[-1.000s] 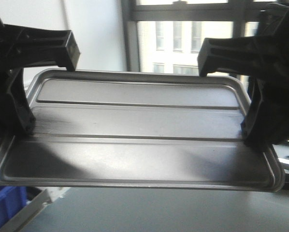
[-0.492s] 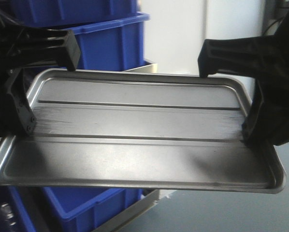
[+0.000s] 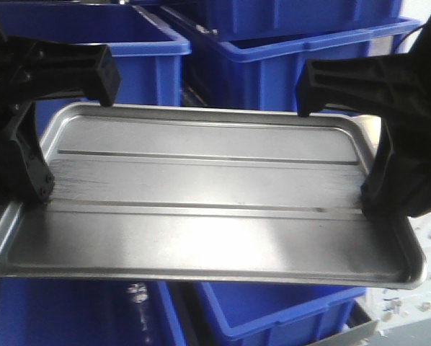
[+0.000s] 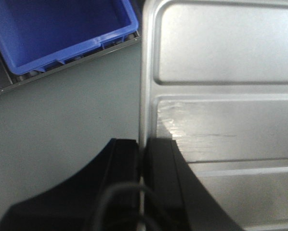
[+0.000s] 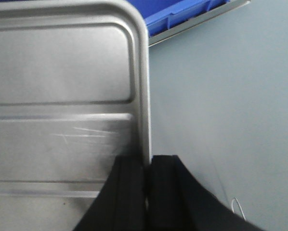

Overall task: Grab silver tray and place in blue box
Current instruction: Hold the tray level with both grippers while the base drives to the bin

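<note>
Swinging round: a blue box (image 3: 266,76) now looms behind the silver tray (image 3: 201,216), left claw (image 4: 141,149) and right claw (image 5: 148,166) both clamped on its rims. Drop-off looks close.

No legible text, labels or numbers.

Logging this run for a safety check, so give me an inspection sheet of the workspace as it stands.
Surface: grey surface, bare where the two wrist views show it.
Job's things: silver tray held in the air by its two short edges; blue box open, off the tray's far left corner, tray not yet inside.
Clutter: nothing seen.
Grippers: left claw shut on the tray's left rim; right claw shut on its right rim.
Cables: thin dark cable looped over the left claw's body.
Surroundings: stacked blue crates behind the tray in the front view.
</note>
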